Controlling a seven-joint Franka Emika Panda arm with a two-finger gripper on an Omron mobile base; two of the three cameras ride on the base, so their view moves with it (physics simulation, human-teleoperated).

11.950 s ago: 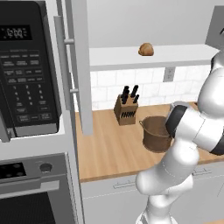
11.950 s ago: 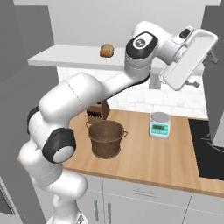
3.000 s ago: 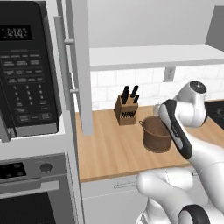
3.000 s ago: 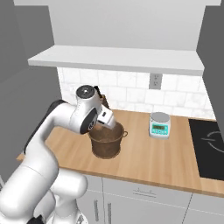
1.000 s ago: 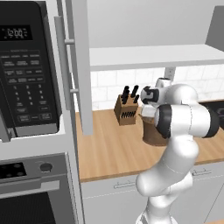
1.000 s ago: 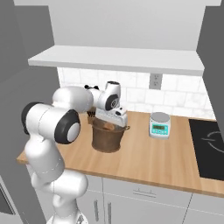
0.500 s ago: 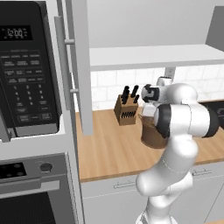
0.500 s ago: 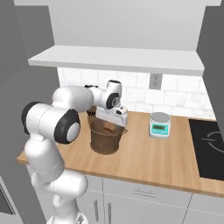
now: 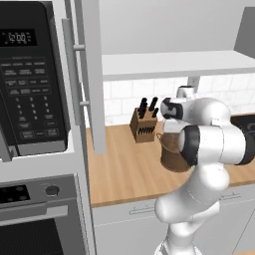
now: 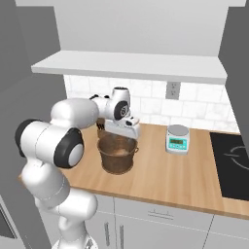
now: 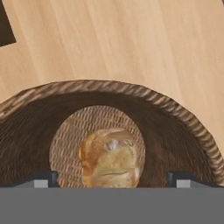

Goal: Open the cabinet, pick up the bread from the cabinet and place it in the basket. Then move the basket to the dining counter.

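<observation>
Hand view has the bread (image 11: pixel 111 157) lying on the woven floor of the basket (image 11: pixel 175 116), right between my fingertips (image 11: pixel 41 178), which stand wide apart w/ nothing pinched, so it's let go. Right base view: my gripper (image 10: pixel 121 135) hangs just over the basket rim (image 10: pixel 116 151) on the wooden worktop (image 10: pixel 165 177), scale (image 10: pixel 177 139) off to one side. Knife block (image 9: pixel 143 124) sits behind the basket (image 9: pixel 172 152) in left base view, cabinet door (image 9: pixel 90 74) swung open, shelf (image 9: pixel 174 63) above.

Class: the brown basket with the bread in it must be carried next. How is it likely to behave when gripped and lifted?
The basket looks woven, so its rim probably gives slightly under the open gripper. It likely lifts light. Held by one side it may tilt, and the loose bread could slide across the flat bottom.
</observation>
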